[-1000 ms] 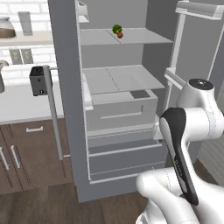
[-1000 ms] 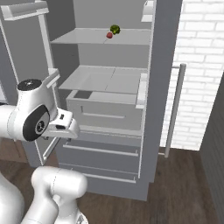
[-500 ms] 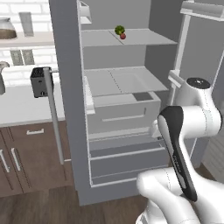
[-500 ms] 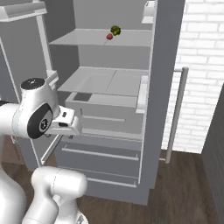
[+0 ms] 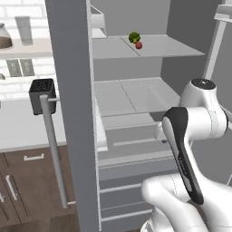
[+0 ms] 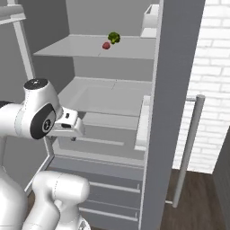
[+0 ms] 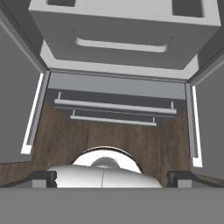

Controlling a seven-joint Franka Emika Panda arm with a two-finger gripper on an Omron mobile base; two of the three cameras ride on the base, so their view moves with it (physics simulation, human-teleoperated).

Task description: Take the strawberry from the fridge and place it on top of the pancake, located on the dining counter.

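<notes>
The fridge (image 5: 136,113) stands open, its 2 doors swung wide. Both base views show the strawberry (image 5: 139,45) on an upper shelf, touching a green vegetable (image 5: 133,37); the left one also takes in a black toaster (image 5: 41,93) on the side counter (image 5: 22,127). The hand view looks down at the drawers (image 7: 122,30) and wood floor (image 7: 144,140). The arm is folded in front of the drawers, well below the fruit, and the gripper (image 7: 112,177) is spread wide, holding nothing.

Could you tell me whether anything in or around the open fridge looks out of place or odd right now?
Nothing stands out. The fridge stands open with both doors swung wide. The strawberry sits upright on the top shelf beside a small green vegetable, seemingly touching it. The drawers below are shut, nothing spilled.
</notes>
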